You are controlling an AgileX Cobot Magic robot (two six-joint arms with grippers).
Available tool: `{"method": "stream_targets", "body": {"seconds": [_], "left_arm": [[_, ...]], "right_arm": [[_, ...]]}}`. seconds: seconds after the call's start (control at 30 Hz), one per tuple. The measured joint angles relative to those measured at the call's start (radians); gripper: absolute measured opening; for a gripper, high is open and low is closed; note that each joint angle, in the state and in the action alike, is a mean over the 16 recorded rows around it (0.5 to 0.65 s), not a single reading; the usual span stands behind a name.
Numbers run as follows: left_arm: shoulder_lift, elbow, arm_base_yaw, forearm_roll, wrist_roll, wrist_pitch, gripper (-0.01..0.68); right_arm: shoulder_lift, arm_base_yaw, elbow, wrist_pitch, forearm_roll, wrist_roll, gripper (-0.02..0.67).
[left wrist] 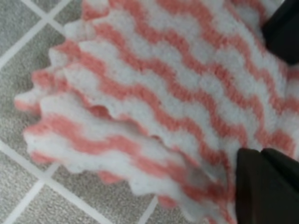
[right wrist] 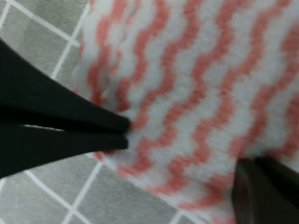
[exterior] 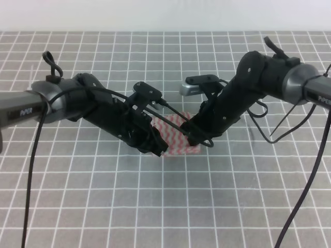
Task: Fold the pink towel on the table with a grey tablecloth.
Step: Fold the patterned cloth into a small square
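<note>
Both grippers pinching the pink towel (exterior: 178, 135) at the middle of the table with a grey tablecloth (exterior: 165, 206)

Grey grid cloth is filling the near foreground of the exterior high view; the left gripper (exterior: 158, 148) is biting the towel's 9 o'clock edge and the right gripper (exterior: 192, 136) its 3 o'clock edge; left wrist view: towel layers are bunching, dark fingers (left wrist: 264, 186) clamping at 5 o'clock; right wrist view: closed fingertips (right wrist: 119, 133) are nipping the towel at 9 o'clock.
</note>
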Motion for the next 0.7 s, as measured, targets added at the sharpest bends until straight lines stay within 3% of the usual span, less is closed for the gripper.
{"method": "stream_targets", "body": {"seconds": [0.7], "left_arm": [[-0.02,0.002,0.007,-0.104,0.102,-0.006,0.0]], "right_arm": [[-0.022,-0.002,-0.02,-0.154,0.023,0.007,-0.002]]}}
